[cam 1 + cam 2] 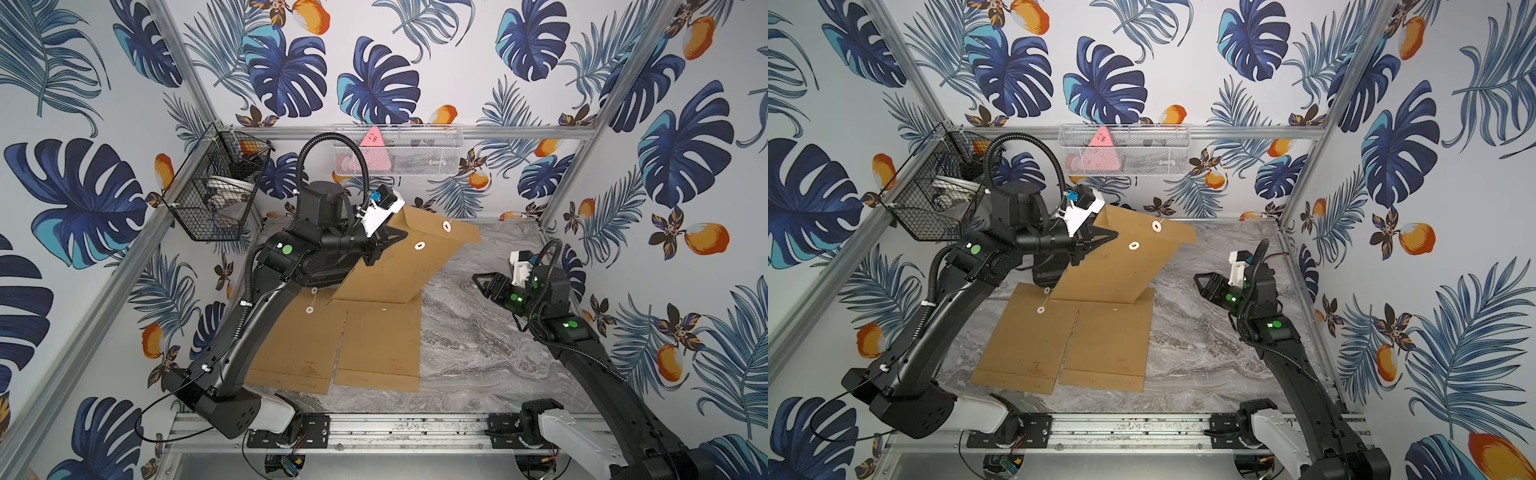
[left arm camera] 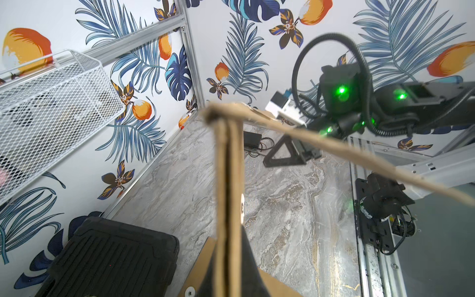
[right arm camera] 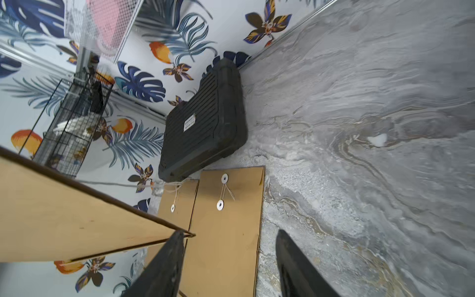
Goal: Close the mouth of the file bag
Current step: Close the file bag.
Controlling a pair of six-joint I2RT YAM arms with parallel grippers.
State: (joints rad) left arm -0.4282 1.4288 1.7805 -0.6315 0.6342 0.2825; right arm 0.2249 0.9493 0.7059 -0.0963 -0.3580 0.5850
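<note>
Two spare bags (image 1: 376, 345) lying flat, lower centre. Right gripper (image 1: 478, 281) hanging mid-right, jaws apart, empty. Left gripper (image 1: 395, 243) pinching file bag (image 1: 399, 270) edge, centre frame, tilting it off the table. Likely handling as light, semi-stiff card that bends; I'm suggesting taking the flap (image 1: 457, 237) corner.

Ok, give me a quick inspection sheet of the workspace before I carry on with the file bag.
Surface: grey marble-pattern tabletop; no damage seen.
Job's things: raised file bag, tilted; two flat file bags lying side by side.
Clutter: black case against the back wall.
End effectors: left end effector shut on the raised file bag's edge; right end effector open, holding nothing.
Cables: corrugated hose loops above the left arm; no snag seen.
Surroundings: black wire basket and white mesh basket on the walls.
</note>
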